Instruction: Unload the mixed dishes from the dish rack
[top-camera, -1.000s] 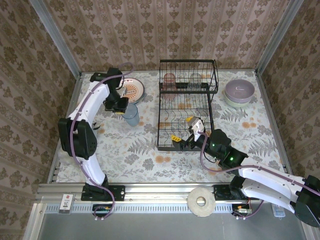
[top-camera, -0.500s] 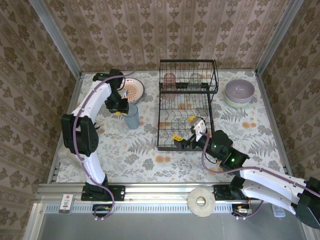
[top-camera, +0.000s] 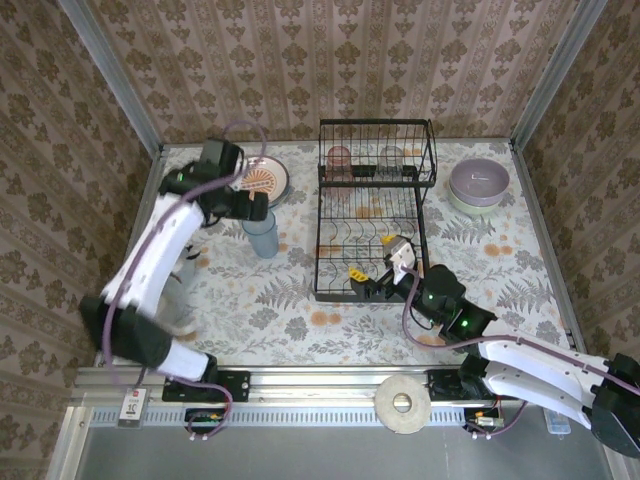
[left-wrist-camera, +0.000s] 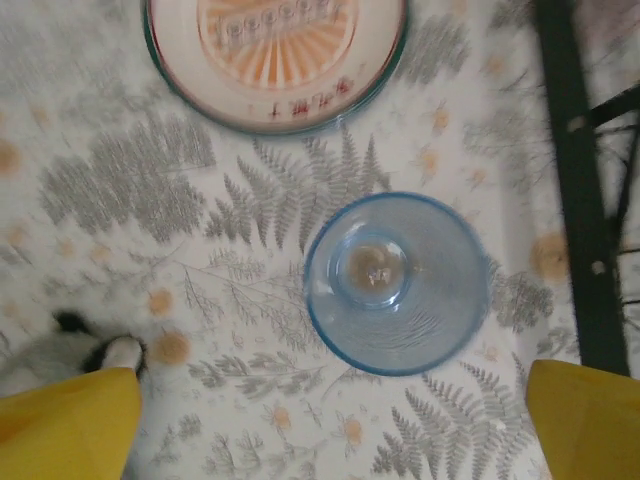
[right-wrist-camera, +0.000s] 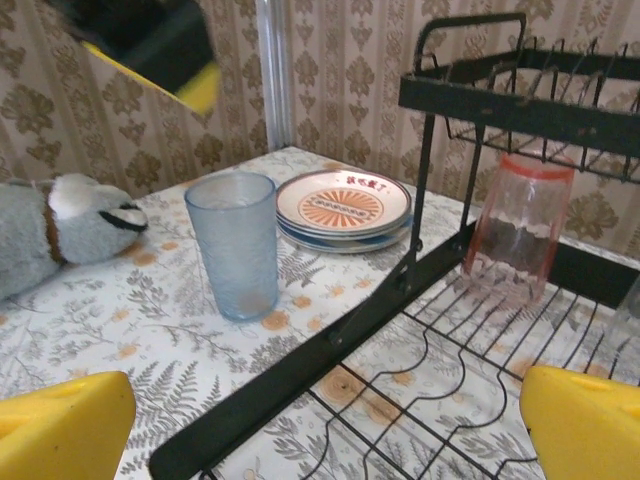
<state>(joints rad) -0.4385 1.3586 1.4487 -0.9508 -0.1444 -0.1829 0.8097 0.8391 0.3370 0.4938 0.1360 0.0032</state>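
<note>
The dish rack (top-camera: 322, 245) is thin black wire with a flat black bar along its edge, standing mid-table on a cloth (top-camera: 270, 300) printed with grey ferns and orange flowers. At 9 o'clock from it a blue tumbler (top-camera: 263, 236) stands upright on the cloth. It is translucent, faintly ribbed and tapers to a thick round base. The left gripper (top-camera: 250, 205) hangs just over it. From the wrist its yellow fingers (left-wrist-camera: 65, 420) are spread wide, one on each side and clear of the rim, with nothing in them.

At 12 o'clock from the tumbler is a short stack of glossy round plates (top-camera: 265, 180). The top one is cream with a dark rim line and an orange sunburst centre. There is a short row of red characters under that pattern, too blurred to read.

A pink tumbler (right-wrist-camera: 517, 230) of clear glass sits mouth-down on the rack's lower wires, under the slotted upper shelf.

At 2 o'clock from the rack a smooth lilac bowl (top-camera: 478, 180) nests in a cream-green bowl (top-camera: 465, 208).

The right gripper (top-camera: 385, 262) sits at the rack's near edge with its yellow fingers (right-wrist-camera: 60, 425) wide apart, holding nothing.

A grey and white plush toy (right-wrist-camera: 50, 235) lies at 9 o'clock from the blue tumbler.

A small white label (top-camera: 133, 405) on the front rail carries print too small to read.
</note>
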